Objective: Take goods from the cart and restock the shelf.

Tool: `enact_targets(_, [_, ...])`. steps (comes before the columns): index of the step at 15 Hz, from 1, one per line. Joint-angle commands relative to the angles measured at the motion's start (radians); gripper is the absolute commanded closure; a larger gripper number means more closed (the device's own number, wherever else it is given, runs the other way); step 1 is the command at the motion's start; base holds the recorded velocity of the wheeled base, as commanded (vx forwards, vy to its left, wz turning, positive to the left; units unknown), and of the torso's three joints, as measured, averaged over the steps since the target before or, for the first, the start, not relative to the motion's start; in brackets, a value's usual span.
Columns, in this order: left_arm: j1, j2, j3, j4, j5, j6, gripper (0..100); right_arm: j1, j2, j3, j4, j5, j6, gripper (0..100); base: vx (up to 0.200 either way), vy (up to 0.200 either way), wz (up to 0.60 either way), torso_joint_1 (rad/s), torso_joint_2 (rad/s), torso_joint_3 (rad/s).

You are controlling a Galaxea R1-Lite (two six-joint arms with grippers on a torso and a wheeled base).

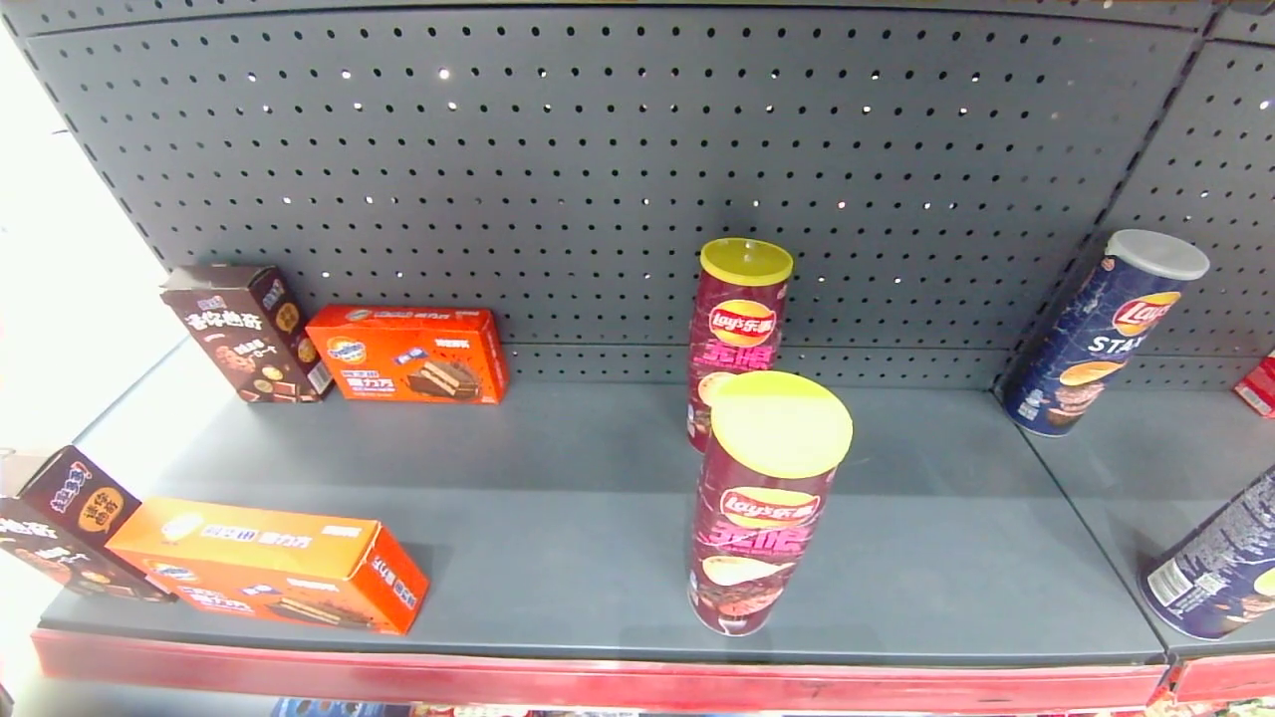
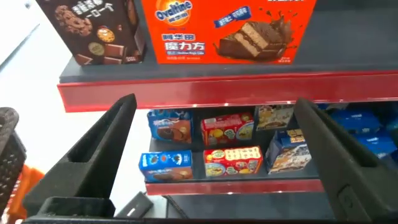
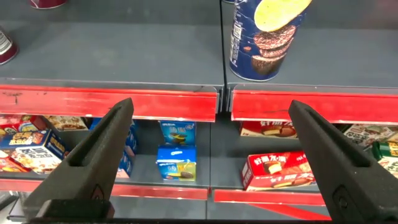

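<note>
Grey shelf, red front lip, dark pegboard back; white glare past its left end, room there unreadable.

Goods on the shelf:
- front chip can, yellow lid, upright near the lip
- rear chip can, same kind, directly behind by the pegboard; lower part hidden by the front one
- left back: brown box just beside orange box
- left front: second orange box lying at the lip; second brown box just beside it, cut off by the frame edge

Next bay to the right: blue can at the back; another blue can nearer the front, cut off; red pack at the edge, too little visible to identify.

Left end effector spread wide, empty, in front of the lip; right end effector the same by the right bay; lower shelf holds small boxes.
</note>
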Motion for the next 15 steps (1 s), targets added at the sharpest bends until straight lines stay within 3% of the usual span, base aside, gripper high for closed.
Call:
enact_targets(1, [0.0,0.001,0.0,-0.002,-0.011,-0.017,0,0.0,0.001,-0.002,0.0,0.0,0.0,0,0.0,0.0,0.0,0.0,0.0,0.0])
enact_targets(5, [0.0,-0.001,0.0,-0.003,-0.013,-0.012,0,0.0,0.001,0.0,0.0,0.0,0.0,0,0.0,0.0,0.0,0.0,0.0,0.0])
enact_targets(8, [0.0,-0.001,0.0,-0.002,-0.013,0.042,0,0.0,0.001,0.0,0.0,0.002,-0.002,0,0.0,0.0,0.0,0.0,0.0,0.0])
enact_targets(9, [0.0,-0.001,0.0,-0.002,-0.013,0.046,0,0.0,0.001,0.0,0.0,0.002,-0.002,0,0.0,-0.2,0.0,-0.002,0.01,0.002])
enact_targets(10, [0.0,-0.001,0.0,-0.002,-0.016,0.045,0,0.0,0.001,0.0,0.0,0.002,-0.002,0,0.0,0.0,0.0,0.0,0.0,0.0])
enact_targets(13, [0.0,0.001,0.0,-0.002,-0.011,-0.014,0,0.0,0.001,0.0,0.0,0.002,-0.002,0,0.0,0.0,0.0,0.0,0.0,0.0])
enact_targets(15, [0.0,-0.001,0.0,-0.003,-0.013,-0.011,0,0.0,0.001,-0.002,0.0,0.002,-0.002,0,0.0,0.0,0.0,0.0,0.0,0.0])
